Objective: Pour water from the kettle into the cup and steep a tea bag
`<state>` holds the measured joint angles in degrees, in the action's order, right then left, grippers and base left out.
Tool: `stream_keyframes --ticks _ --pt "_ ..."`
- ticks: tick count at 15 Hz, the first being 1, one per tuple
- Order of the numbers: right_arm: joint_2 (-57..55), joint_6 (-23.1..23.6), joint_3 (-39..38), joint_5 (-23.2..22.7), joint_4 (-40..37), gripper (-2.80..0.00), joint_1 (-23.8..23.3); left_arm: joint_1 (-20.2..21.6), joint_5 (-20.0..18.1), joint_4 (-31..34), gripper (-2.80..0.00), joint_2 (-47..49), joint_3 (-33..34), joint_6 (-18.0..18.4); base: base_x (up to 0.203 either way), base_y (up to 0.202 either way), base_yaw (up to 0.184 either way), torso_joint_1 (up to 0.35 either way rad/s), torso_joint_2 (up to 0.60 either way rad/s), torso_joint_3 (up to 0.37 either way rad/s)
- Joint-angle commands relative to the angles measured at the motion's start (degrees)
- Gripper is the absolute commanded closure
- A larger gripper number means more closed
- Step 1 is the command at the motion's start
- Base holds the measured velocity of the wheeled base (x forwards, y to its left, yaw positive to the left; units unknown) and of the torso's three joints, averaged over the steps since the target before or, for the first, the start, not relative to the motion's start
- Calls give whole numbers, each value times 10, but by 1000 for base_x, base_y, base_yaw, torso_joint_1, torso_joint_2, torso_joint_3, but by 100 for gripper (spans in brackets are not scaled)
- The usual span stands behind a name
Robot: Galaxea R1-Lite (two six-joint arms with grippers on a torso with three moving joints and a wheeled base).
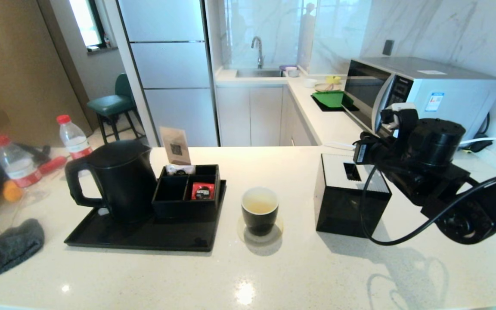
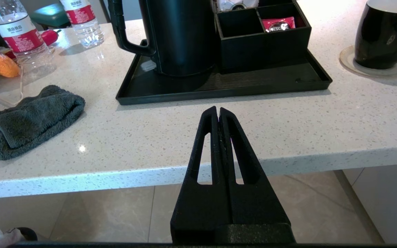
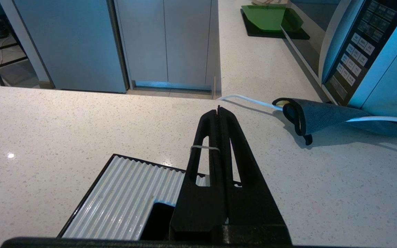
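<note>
Cup (image 1: 260, 210), glossy black with white interior, holds pale yellowish water (image 1: 259, 207). Red sachet (image 2: 277, 24) reads "NESCAFE". Right gripper (image 3: 219, 112) and left gripper (image 2: 217, 111): fingers together, empty.

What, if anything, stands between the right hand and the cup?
The black slotted-top box. The shut right hand hovers over the black slotted-top box, which stands apart from the cup, with bare counter between them.

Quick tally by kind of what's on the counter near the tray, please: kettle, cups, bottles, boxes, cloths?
kettle: 1
cup: 1
water bottles: 2
black cube box: 1
compartment organiser on the tray: 1
dark cloths: 2
Total: 8
</note>
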<state>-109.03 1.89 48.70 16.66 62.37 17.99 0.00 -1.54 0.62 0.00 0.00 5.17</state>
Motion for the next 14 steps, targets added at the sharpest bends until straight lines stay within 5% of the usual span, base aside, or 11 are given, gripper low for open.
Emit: stream_keyframes --ticks 1,11,12,14 --pt "0 0 -4 0 3 0 0 0 0 0 0 0 0 0 0 0 0 0 0 0" --pt "0 0 -14 0 -2 0 0 0 0 0 0 0 0 0 0 0 0 0 0 0" --pt "0 0 -13 0 -2 -280 -1 0 0 0 0 0 0 0 0 0 0 0 0 0" --pt "0 0 -13 2 -1 -280 -1 0 0 0 0 0 0 0 0 0 0 0 0 0"
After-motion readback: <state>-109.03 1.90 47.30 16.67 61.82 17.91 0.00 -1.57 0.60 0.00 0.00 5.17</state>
